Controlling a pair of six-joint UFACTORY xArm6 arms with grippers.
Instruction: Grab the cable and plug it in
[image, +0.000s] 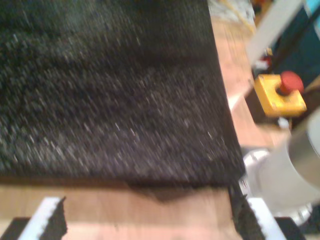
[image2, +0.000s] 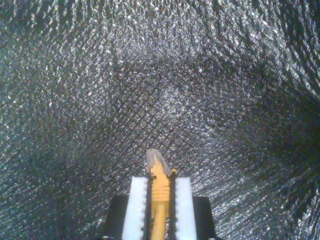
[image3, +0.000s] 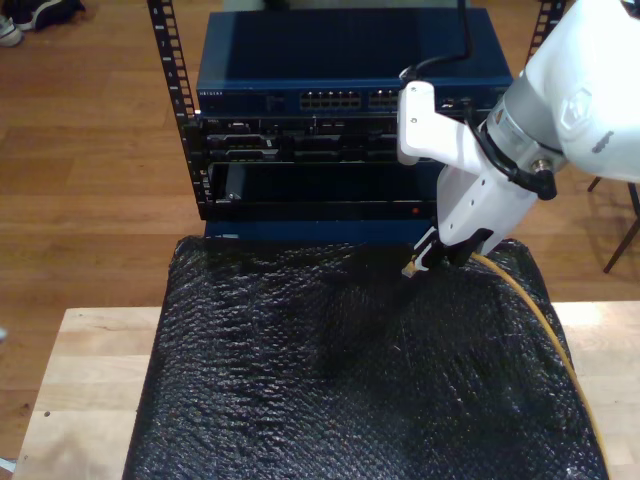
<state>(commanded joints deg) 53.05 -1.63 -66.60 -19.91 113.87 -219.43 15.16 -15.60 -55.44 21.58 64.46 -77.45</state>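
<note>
Black mat (image3: 330, 390); second gripper (image2: 160, 192) clamps cable (image2: 160, 187), plug blurred

The exterior view looks down from above and in front of the wooden surface (image3: 85, 380), facing a rack of blue network equipment (image3: 345, 100) in the upper half of the frame, with the black mesh mat (image3: 330, 380) across the lower half and wood floor beyond.

The second wrist view rides on my second gripper (image2: 160, 187) and looks along its white fingers (image2: 136, 205) closely at the mat (image2: 200, 90), the cable (image2: 159, 192) between them at lower centre.

The first wrist view sits low and close over the mat's edge (image: 110, 90), its fingers (image: 42, 217) along the bottom of the frame, with a yellow stop-button box (image: 280, 92) at the upper right.

All three views share the mat.
</note>
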